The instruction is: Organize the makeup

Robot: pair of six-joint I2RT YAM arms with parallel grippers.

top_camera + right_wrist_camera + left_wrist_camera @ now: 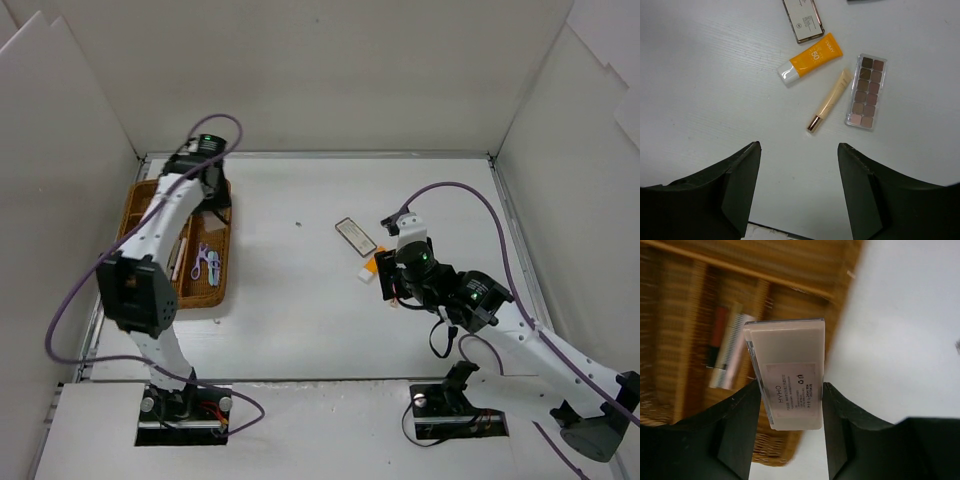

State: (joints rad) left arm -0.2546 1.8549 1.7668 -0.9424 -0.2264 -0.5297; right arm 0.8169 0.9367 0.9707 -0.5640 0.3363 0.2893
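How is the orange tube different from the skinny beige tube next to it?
The orange tube is bright orange with printing; the beige tube is pale and plain. The orange tube is wider and has a white cap; the beige tube is thinner with a gold cap. Both lie flat on the white table, slanted the same way.

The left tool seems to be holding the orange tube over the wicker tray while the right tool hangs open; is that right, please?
Not quite. The left tool is shut on a pale pink case, not the orange tube, as the left wrist view shows; the orange tube lies on the table beneath the right tool. The rest stands: wicker tray below, right tool open.
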